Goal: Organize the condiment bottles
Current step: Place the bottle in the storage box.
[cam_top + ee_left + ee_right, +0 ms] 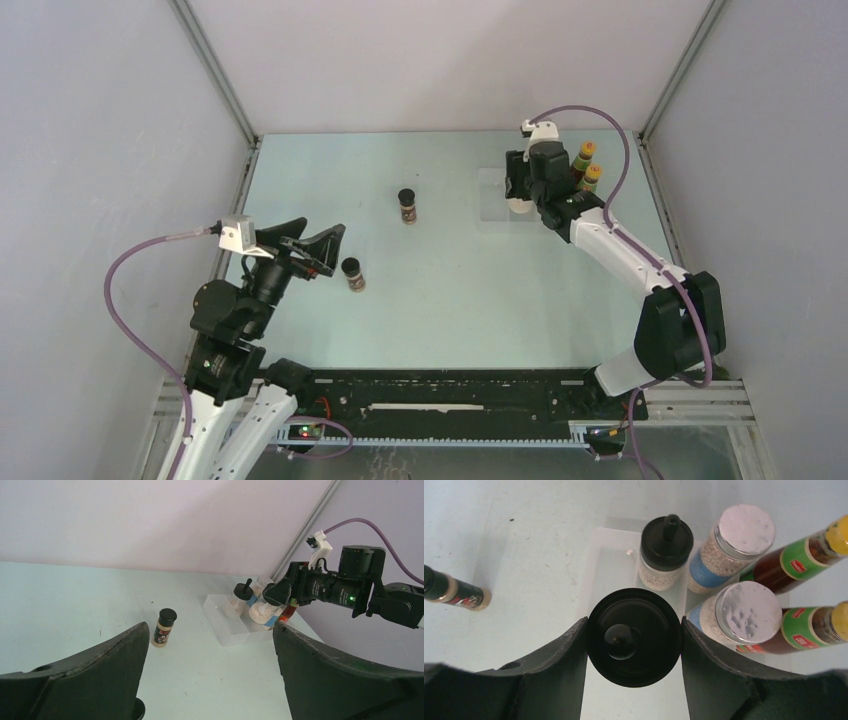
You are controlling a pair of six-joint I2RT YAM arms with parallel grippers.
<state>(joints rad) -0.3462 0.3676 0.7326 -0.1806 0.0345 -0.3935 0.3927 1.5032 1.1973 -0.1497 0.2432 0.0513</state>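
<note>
Step in hand: seating black-lidded jar (624,645) in clear tray (611,550). Right tool (634,632) clamped on its lid, jar over tray's bare part beside grey-lidded jars (748,612). Left tool (328,252) wide, near tiny dark jar (352,273) on surface (450,300). Next: lower straight, release without nudging neighbours.

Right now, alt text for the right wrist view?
Right gripper clamps a black-lidded jar from above, over a clear tray. Behind: another black-lidded jar, two grey-lidded jars, two red sauce bottles; a tiny dark jar far left.
</note>
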